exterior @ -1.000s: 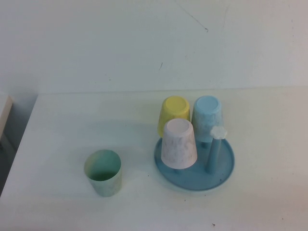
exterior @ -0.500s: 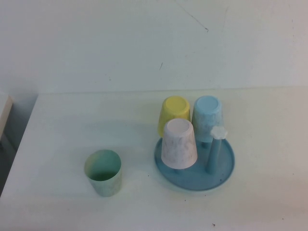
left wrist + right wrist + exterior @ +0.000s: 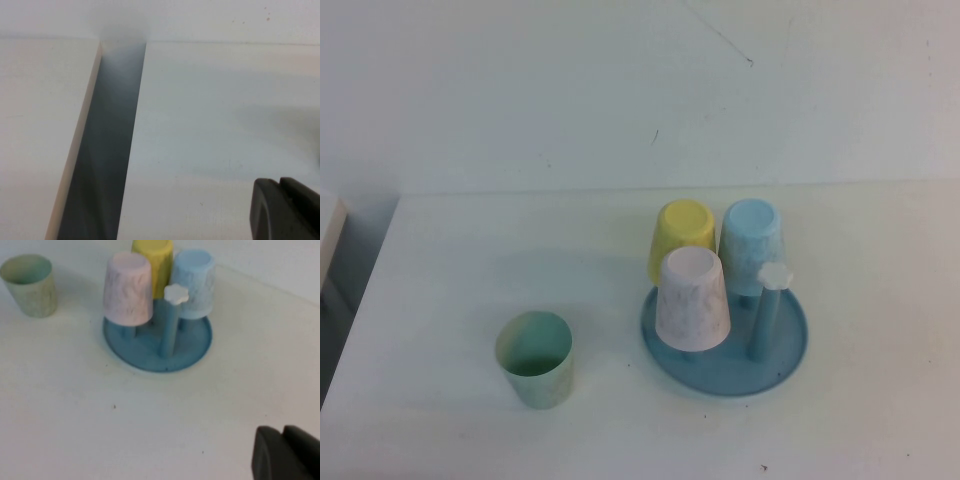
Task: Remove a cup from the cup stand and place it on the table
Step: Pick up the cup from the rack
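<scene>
1. The cup (image 3: 751, 240) (light blue one) sits upside down on a peg at the far side of the cup stand (image 3: 790, 352), which stands right of the counter's middle, toward the near edge. The counter (image 3: 470, 270) around it is bare apart from a pale green tumbler (image 3: 535, 358) standing upright well to the left.

2. Biggest risk, I'd say: the yellow tumbler (image 3: 681, 236) is right beside the cup and the pinkish marbled tumbler (image 3: 692, 297) is just in front, so a gripper coming in could bump a neighbour or grab the wrong one.

3. The empty peg (image 3: 766, 312) with its white flower cap stands close in front of the cup too, easy to clip.

4. A slanted lift could drag the whole stand along.

5. The left gripper (image 3: 287, 210) hangs over the counter's left edge; the right gripper (image 3: 285, 452) hangs over the near right part, well short of the stand. Neither holds anything, and the left is shut and the right nearly shut.
</scene>
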`<state>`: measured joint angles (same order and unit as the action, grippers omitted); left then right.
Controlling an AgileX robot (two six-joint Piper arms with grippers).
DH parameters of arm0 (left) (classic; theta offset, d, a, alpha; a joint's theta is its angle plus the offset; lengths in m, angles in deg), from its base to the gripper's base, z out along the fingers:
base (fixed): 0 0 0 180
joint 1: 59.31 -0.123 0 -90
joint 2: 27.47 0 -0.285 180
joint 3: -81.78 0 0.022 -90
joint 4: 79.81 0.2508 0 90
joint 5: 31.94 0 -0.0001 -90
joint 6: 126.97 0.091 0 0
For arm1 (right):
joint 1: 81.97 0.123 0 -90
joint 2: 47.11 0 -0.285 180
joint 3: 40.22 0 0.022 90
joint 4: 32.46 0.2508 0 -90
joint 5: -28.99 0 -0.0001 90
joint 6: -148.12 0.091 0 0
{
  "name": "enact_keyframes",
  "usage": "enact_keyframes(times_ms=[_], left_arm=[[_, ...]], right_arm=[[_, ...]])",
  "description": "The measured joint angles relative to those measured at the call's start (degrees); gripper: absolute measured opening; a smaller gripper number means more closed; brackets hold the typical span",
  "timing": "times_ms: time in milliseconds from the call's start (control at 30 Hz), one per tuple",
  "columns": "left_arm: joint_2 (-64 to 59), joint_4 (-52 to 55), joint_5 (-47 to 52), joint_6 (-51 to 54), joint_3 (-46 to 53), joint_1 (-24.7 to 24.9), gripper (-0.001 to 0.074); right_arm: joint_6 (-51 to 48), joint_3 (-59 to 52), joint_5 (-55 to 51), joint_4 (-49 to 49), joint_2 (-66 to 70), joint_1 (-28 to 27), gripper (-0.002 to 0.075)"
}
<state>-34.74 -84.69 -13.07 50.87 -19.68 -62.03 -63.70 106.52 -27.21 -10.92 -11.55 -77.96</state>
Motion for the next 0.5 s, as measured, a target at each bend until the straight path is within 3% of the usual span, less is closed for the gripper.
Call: enact_keyframes(times_ms=[267, 500], left_arm=[[0.0, 0.0, 0.0, 0.0, 0.0, 0.0, -0.0003], [0.0, 0.0, 0.0, 0.0, 0.0, 0.0, -0.0003]], right_arm=[[-8.22, 13.91, -13.62, 2.95, 20.38, 0.27, 0.0028], [-9.8, 28.34, -14.48, 0.03, 37.27, 0.41, 0.0028]])
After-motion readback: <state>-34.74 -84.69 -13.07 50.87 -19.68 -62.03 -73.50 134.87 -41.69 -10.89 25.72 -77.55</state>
